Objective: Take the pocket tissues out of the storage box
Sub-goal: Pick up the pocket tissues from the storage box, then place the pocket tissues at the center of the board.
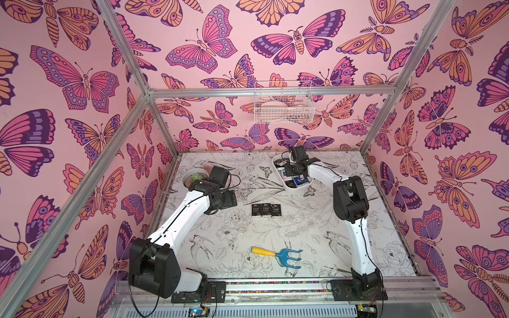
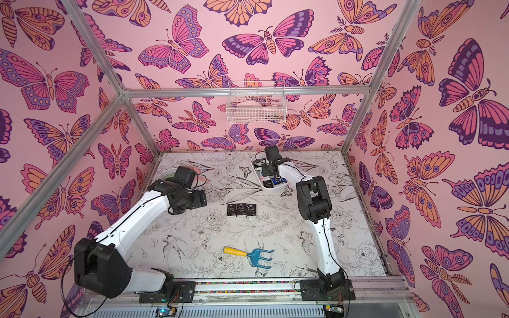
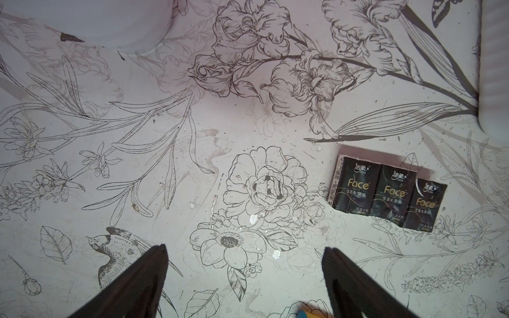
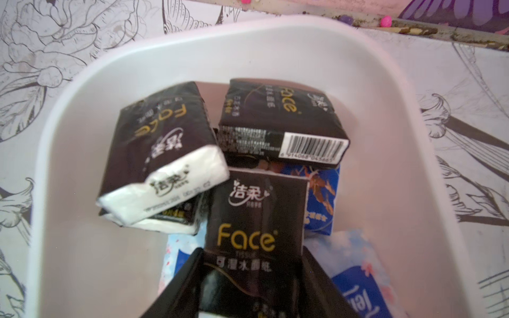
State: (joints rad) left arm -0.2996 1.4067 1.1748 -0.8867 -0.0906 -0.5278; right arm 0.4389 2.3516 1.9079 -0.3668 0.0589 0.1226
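Note:
The white storage box (image 1: 292,190) (image 2: 271,190) sits at the back right of the table. In the right wrist view its wall (image 4: 248,30) surrounds several pocket tissues: two loose black "Face" packets (image 4: 165,132) (image 4: 275,110), and blue ones (image 4: 319,198) underneath. My right gripper (image 4: 252,249) reaches into the box, its fingers pressed on both sides of an upright black "Face" packet (image 4: 256,214). Three black packets (image 1: 266,210) (image 3: 385,192) lie side by side on the table in front of the box. My left gripper (image 3: 245,247) hovers open over bare table, to the left of them.
A round white plant pot (image 1: 194,176) stands at the back left beside the left arm. A blue rake with a yellow handle (image 1: 278,254) lies near the front edge. A white wire basket (image 1: 283,106) hangs on the back wall.

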